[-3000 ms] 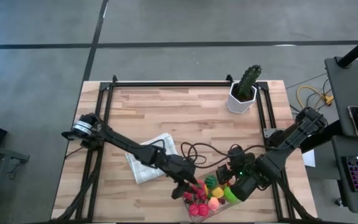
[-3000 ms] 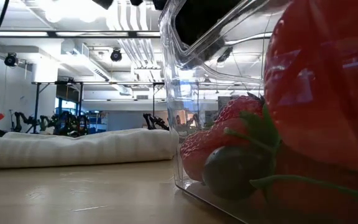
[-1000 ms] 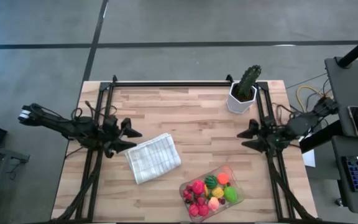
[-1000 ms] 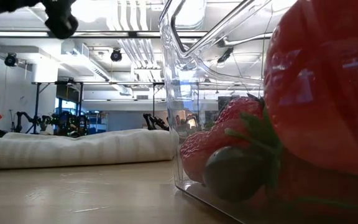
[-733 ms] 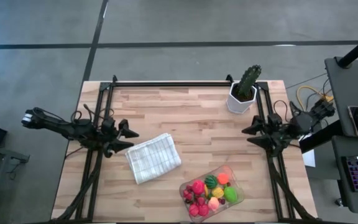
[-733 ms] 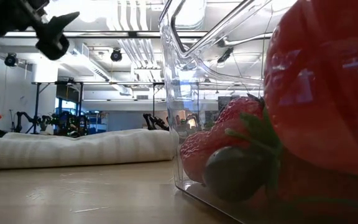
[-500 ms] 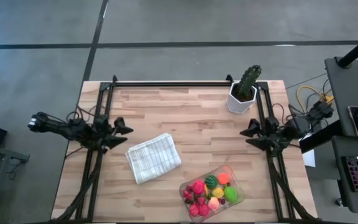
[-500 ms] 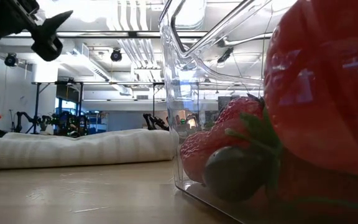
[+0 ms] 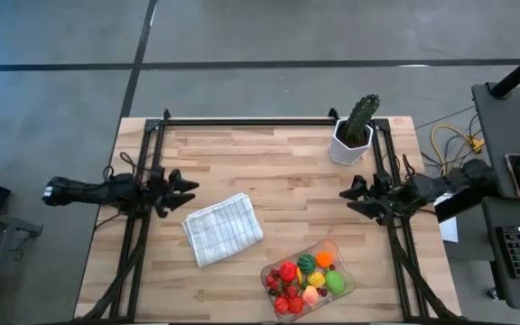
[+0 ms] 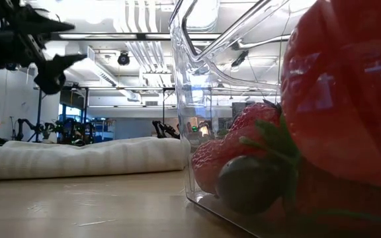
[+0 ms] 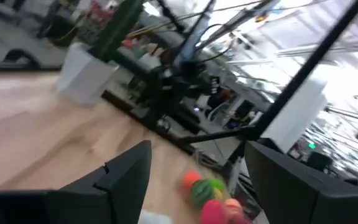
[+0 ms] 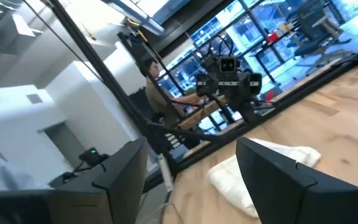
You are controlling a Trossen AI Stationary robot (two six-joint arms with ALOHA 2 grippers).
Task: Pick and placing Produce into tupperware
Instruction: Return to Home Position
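1. Produce point(image 9: 301, 280), red, green, yellow and orange, lies inside the clear tupperware point(image 9: 330, 246) at the desk's point(image 9: 269, 162) five o'clock.
2. Left claw point(image 9: 186, 188), released, hangs at nine o'clock.
3. Right claw point(image 9: 348, 200), released, hangs at three o'clock.

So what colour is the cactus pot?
The pot is white; high view shows it best.

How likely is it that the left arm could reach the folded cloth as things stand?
Probably yes: the left gripper hangs open at the left edge of the table, close beside the white checked cloth, with only bare wood between them.
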